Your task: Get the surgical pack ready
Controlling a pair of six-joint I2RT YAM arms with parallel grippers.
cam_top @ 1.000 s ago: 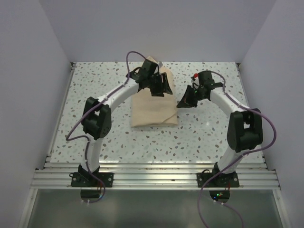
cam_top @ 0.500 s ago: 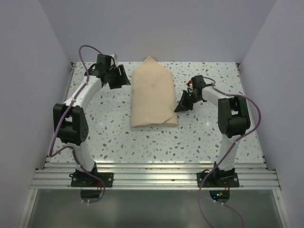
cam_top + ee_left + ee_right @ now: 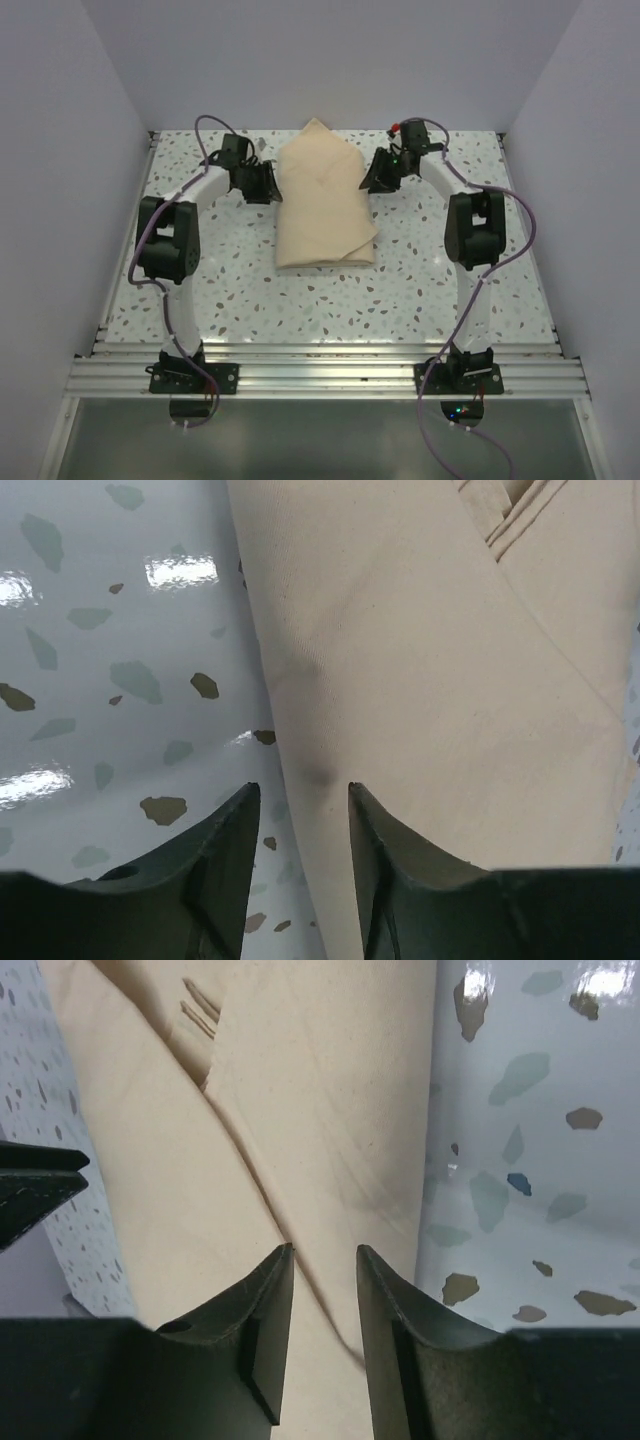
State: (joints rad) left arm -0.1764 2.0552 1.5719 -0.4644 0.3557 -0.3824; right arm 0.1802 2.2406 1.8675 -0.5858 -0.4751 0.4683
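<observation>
The surgical pack [image 3: 322, 198] is a folded tan-beige cloth bundle lying at the middle back of the table, its far end coming to a point. My left gripper [image 3: 270, 186] is low at the pack's left edge, jaws open, with the cloth edge [image 3: 300, 730] between and just ahead of the fingertips. My right gripper [image 3: 368, 180] is low at the pack's right edge, jaws open over the folded cloth [image 3: 300, 1140]. Neither holds anything.
The speckled white table [image 3: 430, 280] is walled on three sides by plain panels. An aluminium rail [image 3: 320, 375] carries both arm bases along the near edge. Purple cables loop off both arms.
My left gripper has moved out and down from over the pack to the pack's left edge. My right gripper has moved back and down to the pack's upper right edge.
</observation>
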